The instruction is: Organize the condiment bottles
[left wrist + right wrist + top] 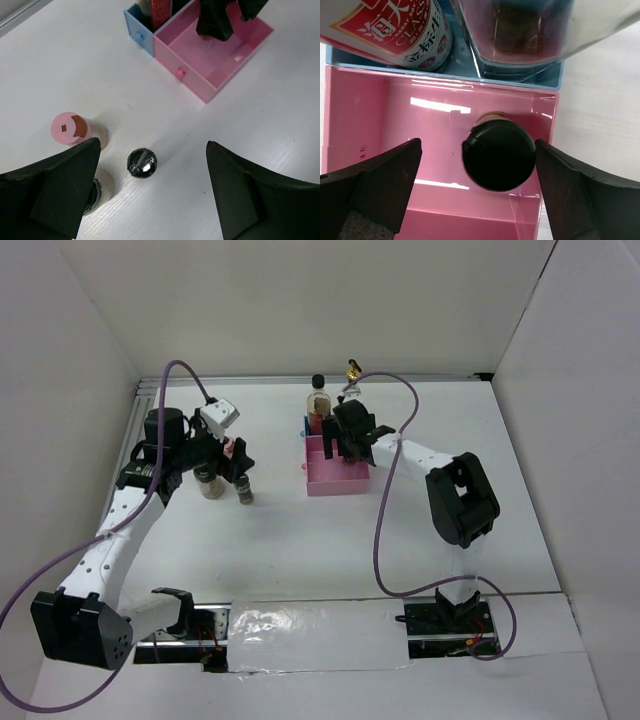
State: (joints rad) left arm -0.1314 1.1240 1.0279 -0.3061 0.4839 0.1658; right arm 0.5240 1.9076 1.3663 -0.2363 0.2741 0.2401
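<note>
My right gripper [348, 440] is open over the pink compartment [365, 125] of the tray. A short black-capped jar [499, 155] stands between its fingers, close to the right finger and apart from the left one. The red-labelled bottle [395, 30] and the tall clear gold-capped bottle [530, 35] stand in the blue compartment [470, 70]. My left gripper [152, 195] is open above three jars on the table: a pink-capped jar [70, 128], a shiny dark-capped jar [142, 163], and a third jar [102, 186] partly hidden under the left finger.
The pink and blue tray [335, 480] sits at the table's middle back. White walls enclose the table on three sides. The purple cables of both arms loop over the table.
</note>
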